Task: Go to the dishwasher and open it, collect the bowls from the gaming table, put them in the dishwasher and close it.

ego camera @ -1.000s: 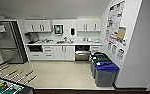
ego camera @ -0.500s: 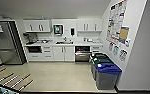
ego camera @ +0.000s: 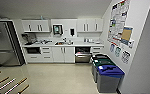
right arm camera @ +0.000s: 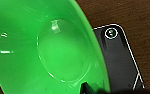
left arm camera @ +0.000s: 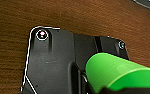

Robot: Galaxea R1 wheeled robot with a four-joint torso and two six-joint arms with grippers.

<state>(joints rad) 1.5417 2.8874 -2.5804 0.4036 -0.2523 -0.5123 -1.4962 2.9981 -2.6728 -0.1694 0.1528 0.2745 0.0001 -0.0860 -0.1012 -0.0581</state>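
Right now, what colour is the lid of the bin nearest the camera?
Blue, on a grey bin; its lid shows best in the head view.

- Dishwasher: brushed silver-grey metal front, dull sheen.
- Refrigerator: grey metallic door, smooth, softly reflective.
- Cabinet doors: white, smooth, matt.
- Floor: pale, smooth, faintly glossy.
- Bins: grey plastic bodies, matt; the nearest has a blue lid.
- Green bowl: bright plastic, glossy, with highlights.
- Green cylindrical object: smooth plastic.
- Surface below it: dark brown wood grain.
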